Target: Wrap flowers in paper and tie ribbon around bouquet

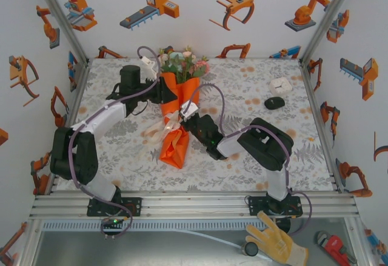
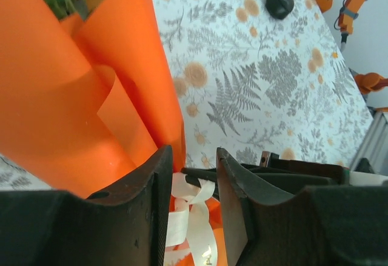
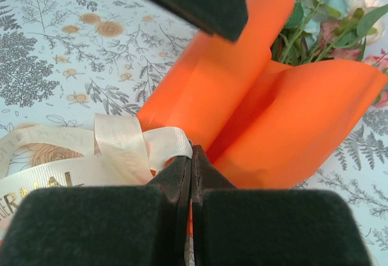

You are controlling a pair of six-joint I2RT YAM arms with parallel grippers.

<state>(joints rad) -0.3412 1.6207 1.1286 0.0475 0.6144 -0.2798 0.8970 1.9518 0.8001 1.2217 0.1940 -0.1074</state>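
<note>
From above you see the orange paper-cone bouquet [image 1: 177, 142] lying mid-table on the fern-print tablecloth [image 1: 254, 84], with its pink, white and cream flowers [image 1: 182, 63] at the far end. Your left wrist camera adds that the left gripper [image 2: 194, 157] is released, its fingers apart just beside the bright orange paper [image 2: 73, 96]. Your right wrist camera shows the right gripper [image 3: 190, 152] clenched on the narrow cream ribbon [image 3: 121, 145] at the cone's waist.
</note>
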